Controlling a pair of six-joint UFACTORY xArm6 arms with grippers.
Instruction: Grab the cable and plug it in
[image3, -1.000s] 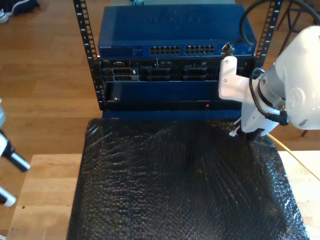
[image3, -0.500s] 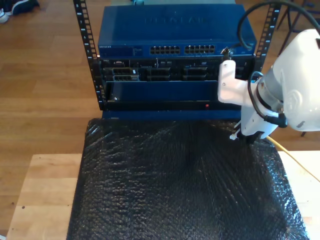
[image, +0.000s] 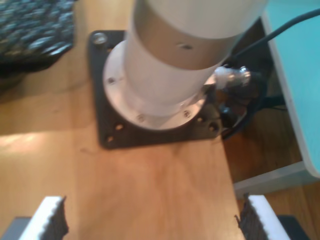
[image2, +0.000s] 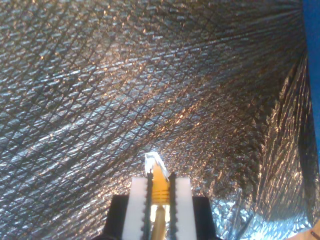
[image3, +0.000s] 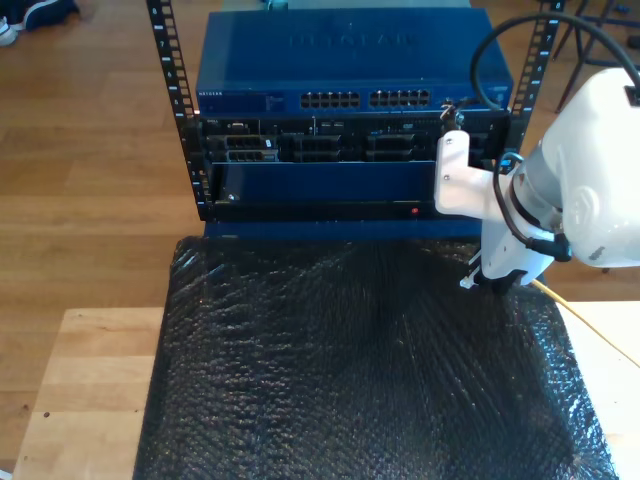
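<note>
Black mat (image2: 125, 90); cable (image2: 159, 186) btwn fingers (image2: 136, 205).

Even daylight throughout; first wrist view blurred, black mat (image2: 150, 75) glinting.

The blue switch (image3: 340, 60) on top of the rack (image3: 175, 110) carries faint raised lettering across its lid that seems to read NETGEAR, though it is dim. A small pale label at its front corner is too small to read.
</note>
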